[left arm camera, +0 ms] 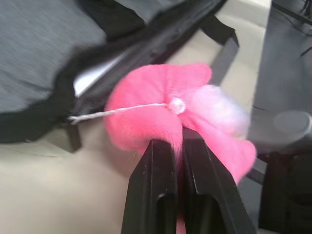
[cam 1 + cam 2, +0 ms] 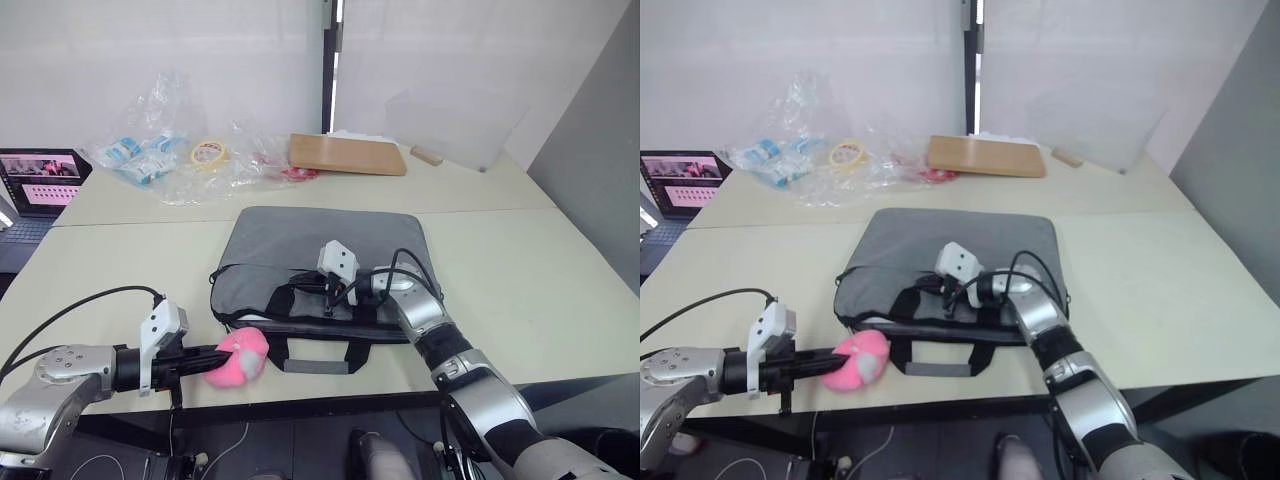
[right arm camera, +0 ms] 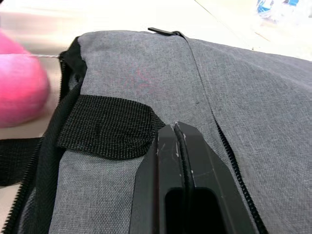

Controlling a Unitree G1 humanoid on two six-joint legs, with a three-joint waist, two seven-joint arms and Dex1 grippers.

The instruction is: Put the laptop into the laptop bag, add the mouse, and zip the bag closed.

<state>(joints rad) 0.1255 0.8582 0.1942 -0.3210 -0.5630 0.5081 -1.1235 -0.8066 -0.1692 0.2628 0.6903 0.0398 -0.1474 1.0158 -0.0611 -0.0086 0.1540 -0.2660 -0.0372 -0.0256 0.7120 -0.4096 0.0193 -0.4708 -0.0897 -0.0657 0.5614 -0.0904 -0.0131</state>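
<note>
Head view, bag: the laptop bag (image 2: 325,270) lies flat mid-worktop (image 2: 520,270), handles toward the near edge, and there's open room on its right!
Head view, left hand: the left hand (image 2: 222,357) is down by the bag's near-left corner, pinching a pink plush (image 2: 240,356) right at the worktop's front edge.
Head view, right hand: the right hand (image 2: 285,293) rests on the bag's front panel, above the handle (image 2: 318,358).
Head view, clutter: plastic wrappers (image 2: 165,150), a tape roll (image 2: 208,153) and a wooden board (image 2: 348,154) sit well back; a dark laptop (image 2: 38,182) is at far left.
Left wrist view, grip: fingers (image 1: 156,185) pressed together on the plush, and a thin cord (image 1: 112,112) runs from it to the bag's zip line.
Left wrist view, laptop: a silver sliver, likely the laptop (image 1: 95,77), shows in the open mouth, so it's already inside.
Right wrist view, grip: fingers (image 3: 161,170) pressed together against grey fabric, pinching nothing I can make out.
Handling: the bag looks soft and floppy with a stiff slab inside; I'd judge the plush a soft, light zip pull, easy to squeeze.
Room: little margin toward the near edge, so pull along the zip.
Mouse: can't tell where it is.
</note>
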